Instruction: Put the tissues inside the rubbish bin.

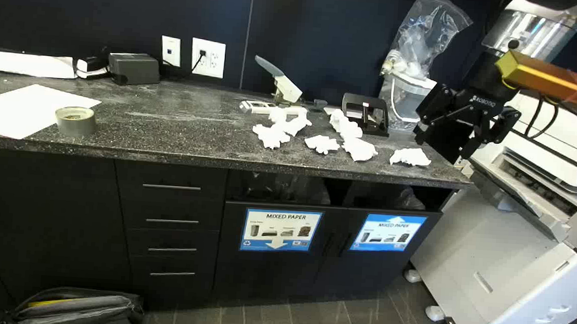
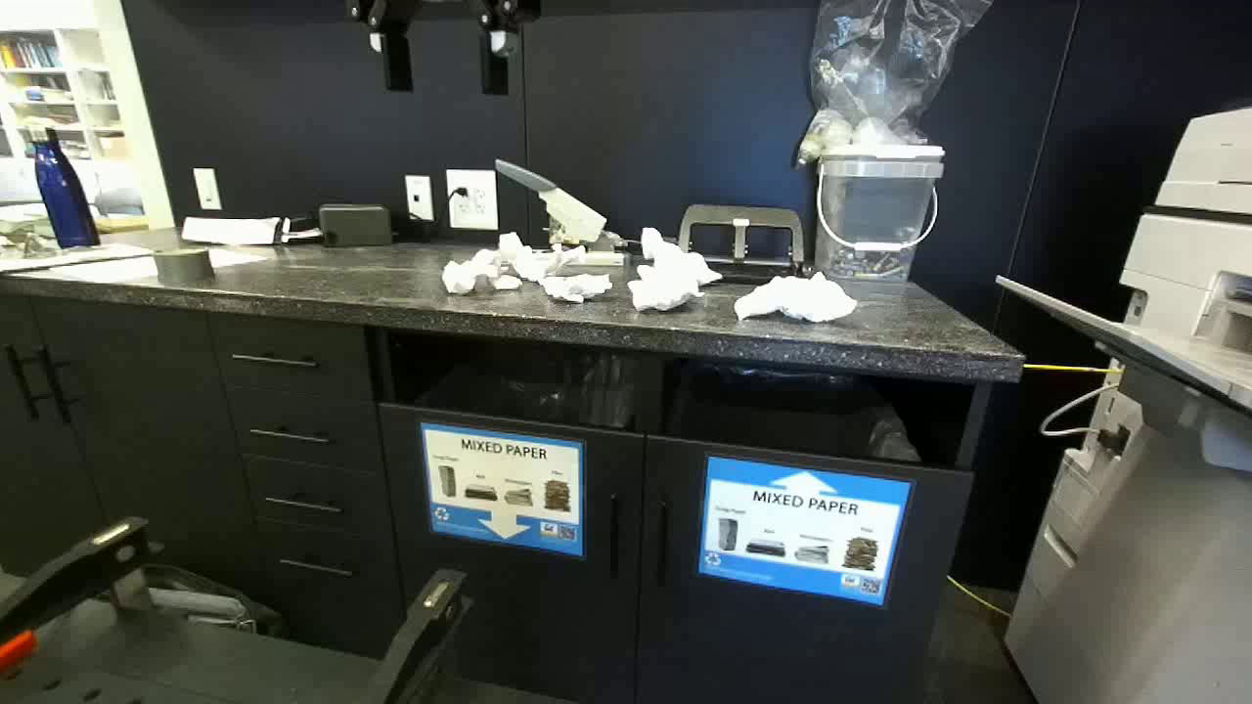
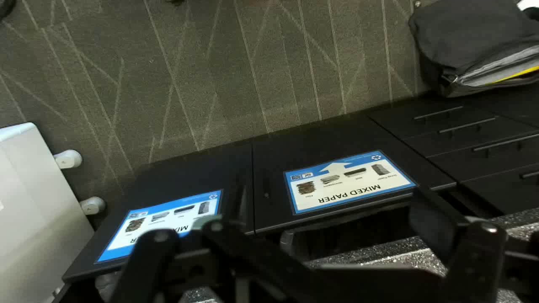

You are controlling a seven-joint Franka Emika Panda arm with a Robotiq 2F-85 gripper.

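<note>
Several crumpled white tissues lie on the dark speckled countertop in both exterior views. One tissue (image 1: pixel 410 157) (image 2: pixel 797 298) rests nearest the counter's right end; others (image 1: pixel 272 136) (image 2: pixel 577 286) cluster further left. Below them, two black cabinet compartments with MIXED PAPER signs form the rubbish bin (image 1: pixel 276 276) (image 2: pixel 528 616), with bin liners (image 1: pixel 307 188) (image 2: pixel 606 386) inside the slots above the doors. My gripper (image 1: pixel 444 143) (image 2: pixel 446 76) hangs raised, apart from the tissues, fingers spread and nothing between them. The wrist view shows the open gripper (image 3: pixel 320 227) before the cabinet doors; no tissue shows there.
Behind the tissues stand a stapler (image 2: pixel 562 210), a black hole punch (image 2: pixel 738 220) and a clear bucket (image 2: pixel 875 210) topped by a plastic bag (image 2: pixel 885 78). A tape roll (image 1: pixel 75 120) and paper sheets (image 1: pixel 26 111) lie left. A printer (image 1: pixel 512 266) borders the right end.
</note>
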